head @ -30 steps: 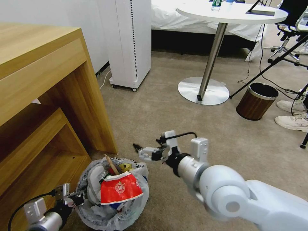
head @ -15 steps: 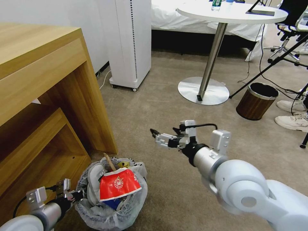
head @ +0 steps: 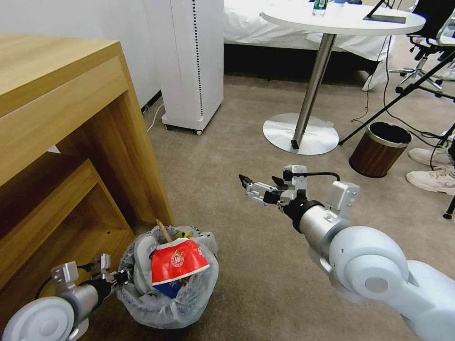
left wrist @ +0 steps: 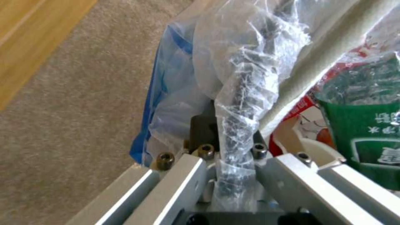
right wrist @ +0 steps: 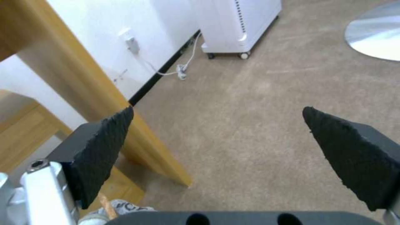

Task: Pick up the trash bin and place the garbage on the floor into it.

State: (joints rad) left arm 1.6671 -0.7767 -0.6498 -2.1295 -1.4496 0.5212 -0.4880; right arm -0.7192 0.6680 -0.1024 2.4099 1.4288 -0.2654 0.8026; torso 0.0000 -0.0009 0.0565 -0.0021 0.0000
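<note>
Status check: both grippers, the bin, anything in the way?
Left gripper shut on trash bin rim, by the wooden desk. Right gripper open, empty, above bare carpet. Garbage piled in bin. Nothing in the way.

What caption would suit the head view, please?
Left gripper grips the full trash bin; right gripper hovers open above carpet.

Wood desk [head: 57, 109], white tower unit [head: 192, 61], round table [head: 341, 19], brown bin [head: 379, 149] (metal rim).
</note>
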